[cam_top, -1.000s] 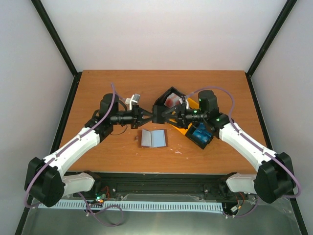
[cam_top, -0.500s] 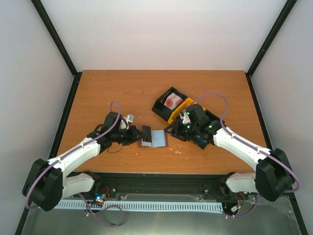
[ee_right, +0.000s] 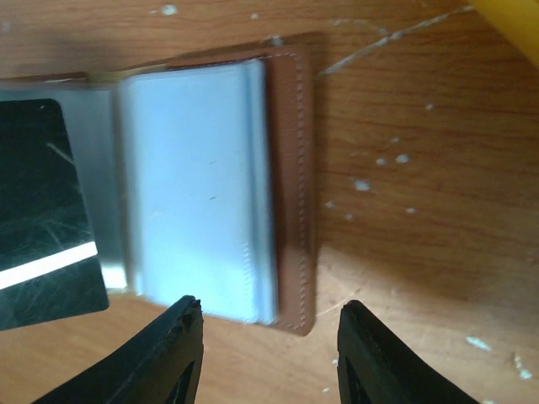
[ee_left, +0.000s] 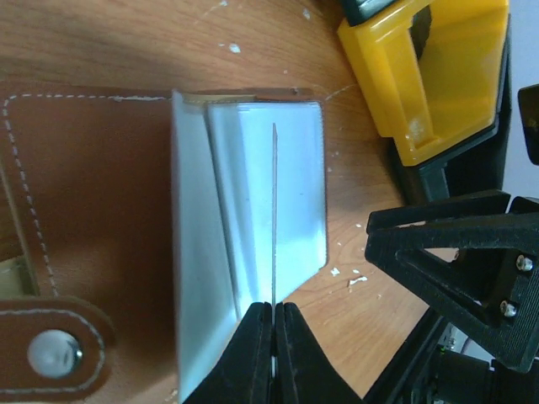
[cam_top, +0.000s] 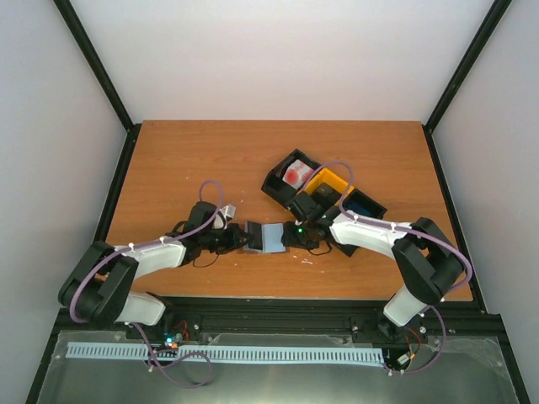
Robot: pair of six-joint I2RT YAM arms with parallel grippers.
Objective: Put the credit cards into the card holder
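The card holder [cam_top: 271, 237] lies open on the table, brown leather outside [ee_left: 84, 210] and pale grey-blue sleeves inside [ee_right: 198, 185]. My left gripper [cam_top: 238, 240] is shut on a dark credit card [cam_top: 251, 235]. In the left wrist view the card [ee_left: 274, 210] is seen edge-on over the pale sleeves, pinched at my left gripper [ee_left: 274, 310]. In the right wrist view it is a black card [ee_right: 42, 210] with a white stripe over the holder's left half. My right gripper [ee_right: 269, 332] stands open at the holder's right brown edge [ee_right: 296, 168], holding nothing.
A black-and-yellow three-compartment tray [cam_top: 324, 181] sits just behind and to the right of the holder, with a red-and-white item [cam_top: 295, 174] in its far compartment. Its yellow bin [ee_left: 429, 76] is close to the right arm. Small white flecks dot the wood.
Both grippers have come down from beside the tray to the card holder. The left brought the dark card to the holder's left half. The right now stands open at its right edge.
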